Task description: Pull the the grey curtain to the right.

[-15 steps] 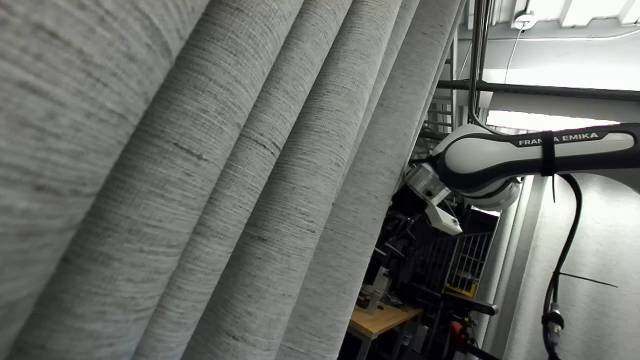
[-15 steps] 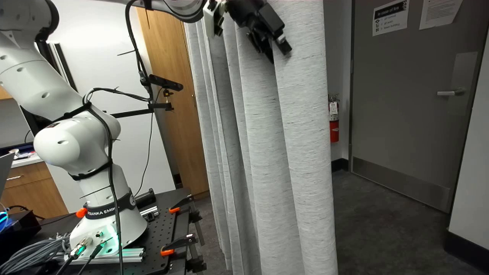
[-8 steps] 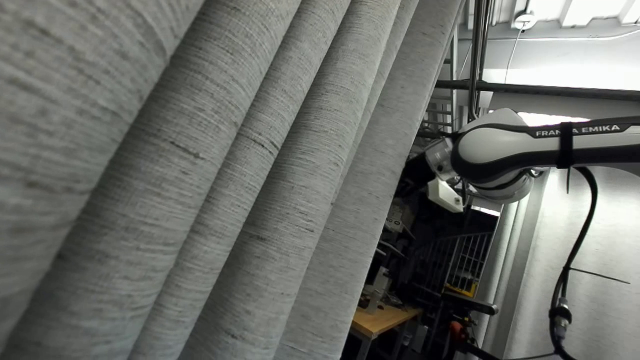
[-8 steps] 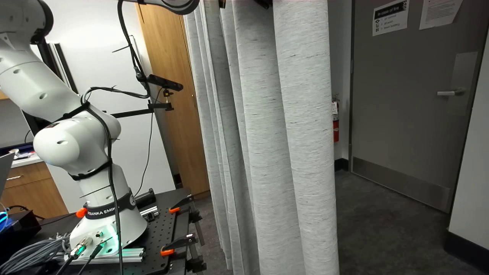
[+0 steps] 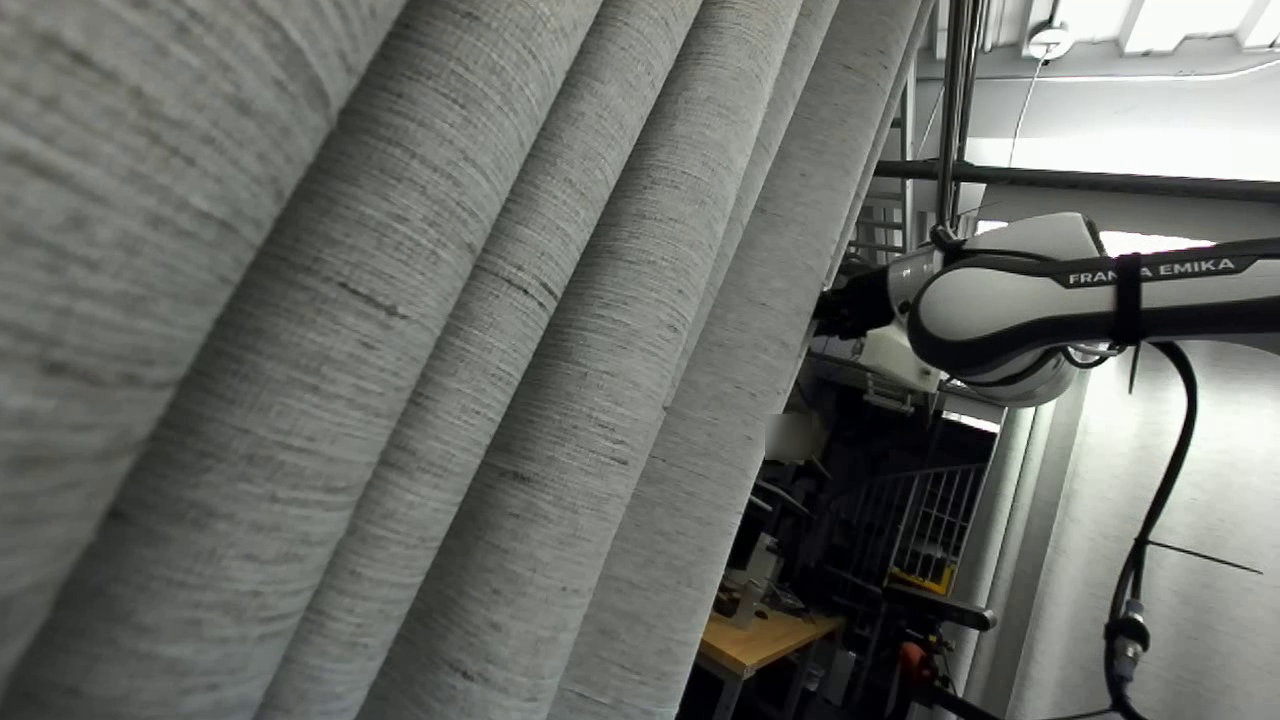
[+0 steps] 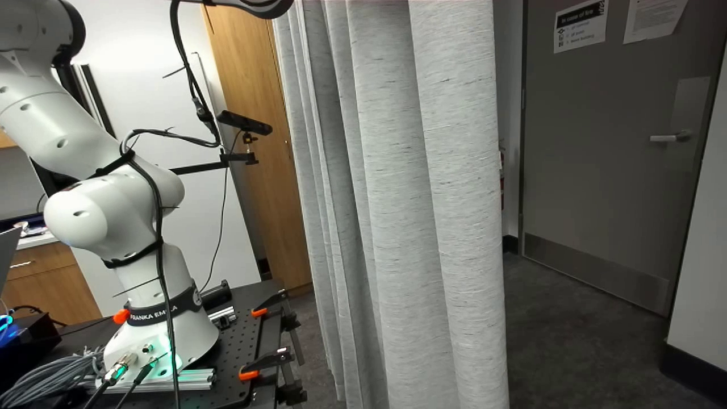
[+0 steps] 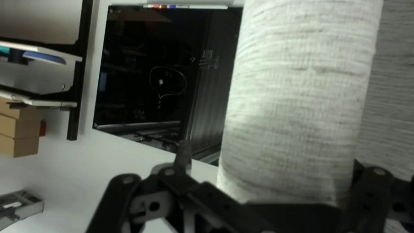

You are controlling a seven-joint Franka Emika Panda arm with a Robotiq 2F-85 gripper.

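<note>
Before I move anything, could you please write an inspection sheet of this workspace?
Surface: perforated plate under the robot base, clamps at its edge.
Job's things: grey curtain, hanging in vertical folds.
Clutter: items on the counter, too small to identify.
Gripper: open; wrist view shows a curtain fold between its fingers, contact unclear.
Cables: black cable along the arm; grey coil beside the base.
Surroundings: grey door with posted papers; wooden panel; black board.

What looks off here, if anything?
One thing: in an exterior view, the white printed paper sheet on the tall grey door looks askew, its sides leaning more than those of the black-headed white notice beside it. No spill shows, nor any tear in the light-grey woven curtain.
</note>
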